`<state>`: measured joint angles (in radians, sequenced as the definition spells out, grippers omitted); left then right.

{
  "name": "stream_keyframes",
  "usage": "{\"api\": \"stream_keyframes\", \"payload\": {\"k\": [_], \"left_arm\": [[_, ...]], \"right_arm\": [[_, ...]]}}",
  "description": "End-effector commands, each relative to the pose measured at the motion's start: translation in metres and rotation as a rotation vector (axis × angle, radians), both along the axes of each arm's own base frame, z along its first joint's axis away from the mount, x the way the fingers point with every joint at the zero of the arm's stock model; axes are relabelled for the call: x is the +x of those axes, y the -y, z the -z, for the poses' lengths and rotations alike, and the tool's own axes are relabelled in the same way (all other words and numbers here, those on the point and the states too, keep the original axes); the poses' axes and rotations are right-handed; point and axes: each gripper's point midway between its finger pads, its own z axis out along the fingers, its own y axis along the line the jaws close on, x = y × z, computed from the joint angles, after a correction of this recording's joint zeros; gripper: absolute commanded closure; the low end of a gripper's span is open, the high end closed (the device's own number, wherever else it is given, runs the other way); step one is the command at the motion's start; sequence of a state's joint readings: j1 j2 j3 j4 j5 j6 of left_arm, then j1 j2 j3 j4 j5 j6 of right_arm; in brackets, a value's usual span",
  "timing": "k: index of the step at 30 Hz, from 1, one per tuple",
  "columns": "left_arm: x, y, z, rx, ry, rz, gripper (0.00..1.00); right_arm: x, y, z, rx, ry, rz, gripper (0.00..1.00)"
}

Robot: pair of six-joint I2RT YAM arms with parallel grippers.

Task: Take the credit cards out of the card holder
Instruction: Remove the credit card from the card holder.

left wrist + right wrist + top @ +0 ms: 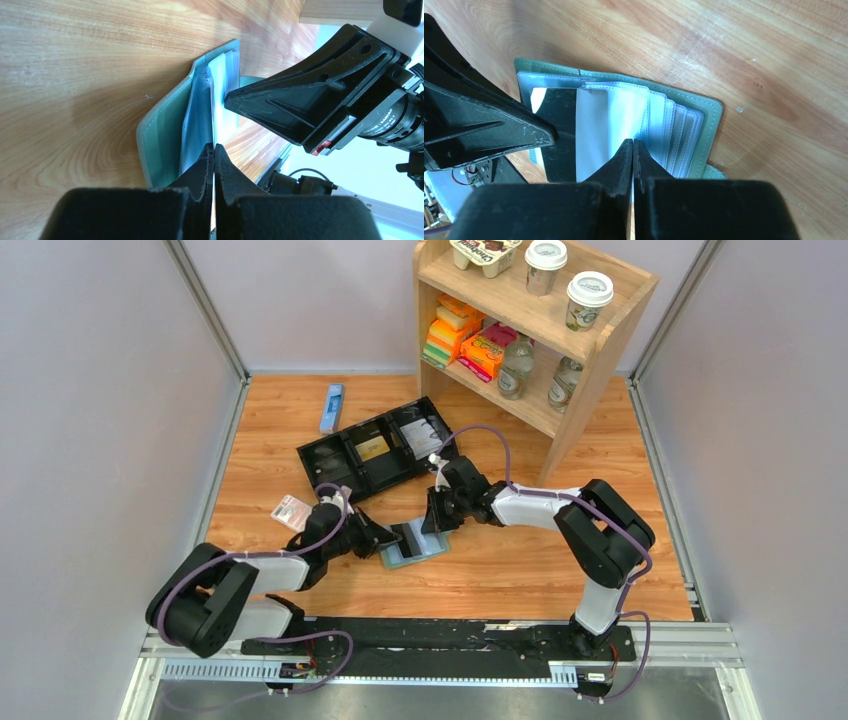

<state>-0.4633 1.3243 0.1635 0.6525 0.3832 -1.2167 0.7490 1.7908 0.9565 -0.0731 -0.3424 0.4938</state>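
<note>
The grey-green card holder (430, 546) lies open on the wooden table between both arms. Its pale clear sleeves (674, 130) fan up from the green cover (712, 107). My right gripper (633, 141) is shut on the edge of one raised sleeve. A dark card (559, 115) shows in the holder's other half. My left gripper (214, 146) is shut on a thin pale leaf (216, 100) standing edge-on at the fold; card or sleeve, I cannot tell. From above, the left gripper (384, 540) and right gripper (436, 523) meet over the holder.
A black three-compartment tray (330, 455) sits just beyond the holder. A pink-and-white packet (292, 511) lies left of my left arm. A blue packet (333, 407) lies near the back wall. A wooden shelf (568, 430) with bottles and cups stands at back right.
</note>
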Motion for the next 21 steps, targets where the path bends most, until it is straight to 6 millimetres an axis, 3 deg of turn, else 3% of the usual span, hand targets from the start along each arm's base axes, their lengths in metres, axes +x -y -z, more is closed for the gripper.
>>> {"api": "stream_keyframes", "payload": {"k": [1, 12, 17, 21], "left_arm": [[0.005, -0.007, -0.009, 0.064, 0.043, -0.005, 1.00], [-0.004, -0.040, -0.023, 0.362, 0.100, 0.054, 1.00], [0.001, -0.044, -0.050, 0.431, 0.238, 0.115, 1.00], [0.006, -0.046, -0.079, 0.485, 0.383, 0.172, 1.00]], "right_arm": [[-0.010, 0.029, 0.037, -0.147, -0.057, 0.033, 0.99], [-0.001, 0.022, 0.014, -0.115, -0.013, 0.029, 0.98], [0.005, 0.015, -0.013, -0.072, 0.028, 0.027, 0.94], [0.013, 0.010, -0.049, -0.024, 0.090, 0.034, 0.86]]}}
